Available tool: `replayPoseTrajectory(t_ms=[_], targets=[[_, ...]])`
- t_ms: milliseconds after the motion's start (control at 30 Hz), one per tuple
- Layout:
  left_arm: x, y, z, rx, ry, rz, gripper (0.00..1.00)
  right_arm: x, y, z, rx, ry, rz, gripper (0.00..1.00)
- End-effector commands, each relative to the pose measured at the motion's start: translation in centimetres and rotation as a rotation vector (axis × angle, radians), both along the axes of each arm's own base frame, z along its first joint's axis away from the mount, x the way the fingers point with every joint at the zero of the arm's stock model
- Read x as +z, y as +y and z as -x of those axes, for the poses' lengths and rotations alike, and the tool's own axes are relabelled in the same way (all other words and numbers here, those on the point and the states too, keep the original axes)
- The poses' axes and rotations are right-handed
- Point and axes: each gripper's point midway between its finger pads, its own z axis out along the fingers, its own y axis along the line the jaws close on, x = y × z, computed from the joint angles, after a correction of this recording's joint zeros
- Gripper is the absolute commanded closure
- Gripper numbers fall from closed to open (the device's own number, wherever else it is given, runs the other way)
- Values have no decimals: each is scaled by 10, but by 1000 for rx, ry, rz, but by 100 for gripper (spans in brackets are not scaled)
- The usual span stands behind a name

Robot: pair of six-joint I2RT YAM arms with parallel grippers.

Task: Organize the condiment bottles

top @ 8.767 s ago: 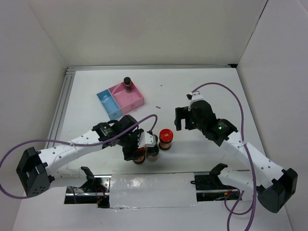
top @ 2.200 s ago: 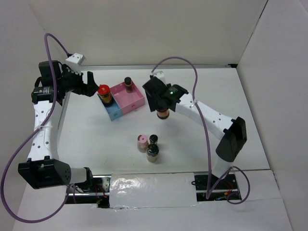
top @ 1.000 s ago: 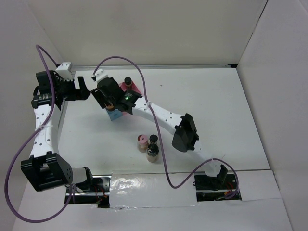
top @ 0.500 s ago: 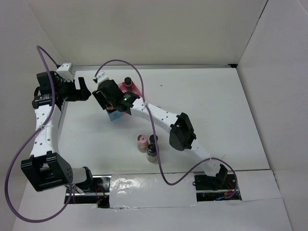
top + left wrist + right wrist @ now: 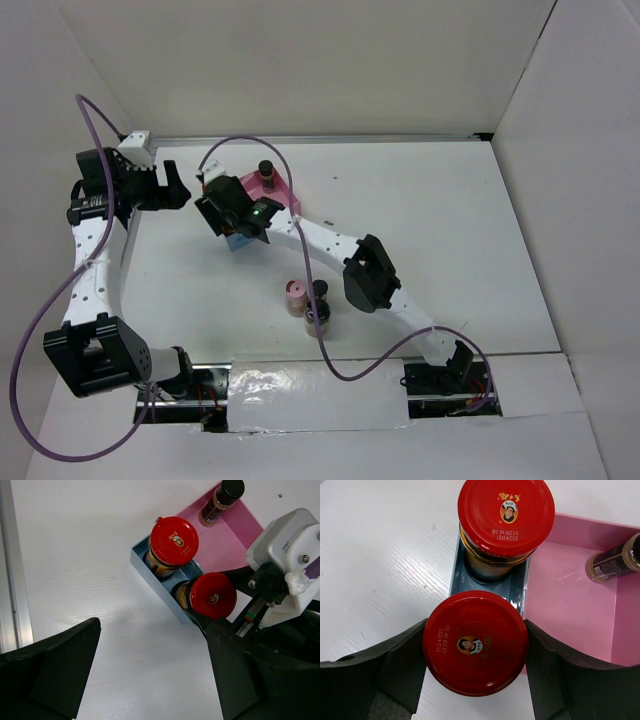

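Note:
My right gripper [image 5: 475,642] [image 5: 235,215] is shut on a red-lidded jar [image 5: 475,630] [image 5: 214,595] at the near end of the tray's blue compartment [image 5: 457,577]. Whether its base rests there I cannot tell. A second red-lidded jar [image 5: 506,515] [image 5: 174,540] stands at the far end of that compartment. A slim dark bottle with a black cap [image 5: 266,172] [image 5: 222,500] stands in the pink compartment [image 5: 570,615]. On the table stand a pink-capped jar [image 5: 296,297] and two black-capped bottles [image 5: 320,290] [image 5: 316,320]. My left gripper [image 5: 150,670] [image 5: 170,185] hangs open and holds nothing, left of the tray.
The pink-and-blue tray [image 5: 285,203] sits at the back left of the white table. A metal rail [image 5: 128,240] runs along the table's left edge. The right arm's elbow [image 5: 368,280] hangs beside the three standing bottles.
My right gripper has moved far left toward the near end of the blue compartment with the jar in it, and its elbow swung left. The left arm has swung to the back left and risen.

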Motion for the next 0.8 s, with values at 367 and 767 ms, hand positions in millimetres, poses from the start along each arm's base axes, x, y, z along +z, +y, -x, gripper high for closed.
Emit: replayPoseTrajectory(t_ms=[367,767], targets=[[10,-4,-4,-32,-30,20,1,97,7,-14,-6,-147,-192,0],[14,-8,-3,-52,-32,30,1,223,-80,51,-43,-167,-269,40]])
